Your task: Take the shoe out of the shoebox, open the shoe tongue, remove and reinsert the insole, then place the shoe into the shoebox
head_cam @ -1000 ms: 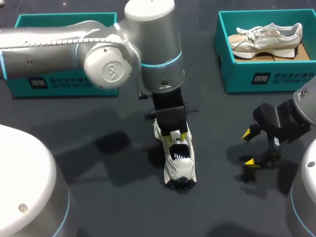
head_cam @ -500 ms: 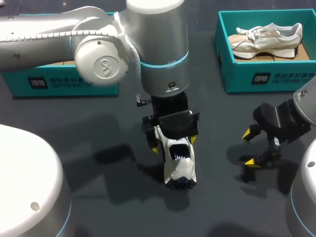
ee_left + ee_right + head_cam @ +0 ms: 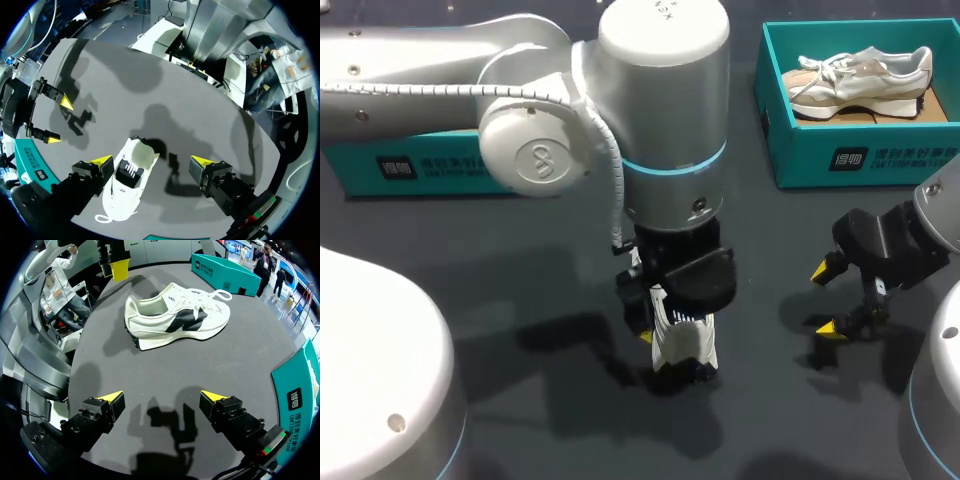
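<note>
You are seeing the white shoe (image 3: 685, 348) resting on its sole on the dark bench (image 3: 520, 260), well apart from the teal shoebox (image 3: 850, 160) at the far right, which is holding a second shoe (image 3: 860, 72). The left gripper (image 3: 152, 161) is hanging directly over the white shoe with its fingers spread wide; the shoe is sitting between them, just beside one finger and clear of the other, so the gripper is grasping nothing. The right gripper (image 3: 162, 397) is hovering near the bench to the shoe's right, likewise standing wide open and holding nothing.
</note>
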Motion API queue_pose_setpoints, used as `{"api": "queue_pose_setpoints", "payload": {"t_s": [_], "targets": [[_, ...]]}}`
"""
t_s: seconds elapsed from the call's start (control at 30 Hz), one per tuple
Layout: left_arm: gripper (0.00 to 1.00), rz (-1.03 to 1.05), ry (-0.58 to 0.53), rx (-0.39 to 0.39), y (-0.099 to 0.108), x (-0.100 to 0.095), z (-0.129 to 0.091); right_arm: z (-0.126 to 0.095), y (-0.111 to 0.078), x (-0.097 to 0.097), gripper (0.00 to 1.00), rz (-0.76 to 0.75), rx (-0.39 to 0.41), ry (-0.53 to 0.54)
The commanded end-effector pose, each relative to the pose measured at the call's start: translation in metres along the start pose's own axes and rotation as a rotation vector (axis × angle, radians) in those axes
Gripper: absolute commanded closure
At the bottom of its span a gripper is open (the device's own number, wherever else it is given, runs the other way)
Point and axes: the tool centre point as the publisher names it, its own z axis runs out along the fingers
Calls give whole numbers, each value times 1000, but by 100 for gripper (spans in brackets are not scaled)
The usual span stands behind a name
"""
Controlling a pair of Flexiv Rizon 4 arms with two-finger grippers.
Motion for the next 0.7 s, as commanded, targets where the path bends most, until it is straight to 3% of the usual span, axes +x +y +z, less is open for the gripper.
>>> {"api": "queue_pose_setpoints", "payload": {"t_s": [0.03,0.17,0.3,0.5,0.7], "targets": [[0,0,3,-1,0,-2,1,0,0,2,0,1,2,-2],[0,-102,-28,-5,-6,6,2,0,0,2,0,1,2,-2],[0,-253,-58,-69,-9,10,3,0,0,2,0,1,2,-2],[0,-554,-135,-279,-19,13,-7,0,0,2,0,1,2,-2],[0,-554,-135,-279,-19,13,-7,0,0,2,0,1,2,-2]]}}
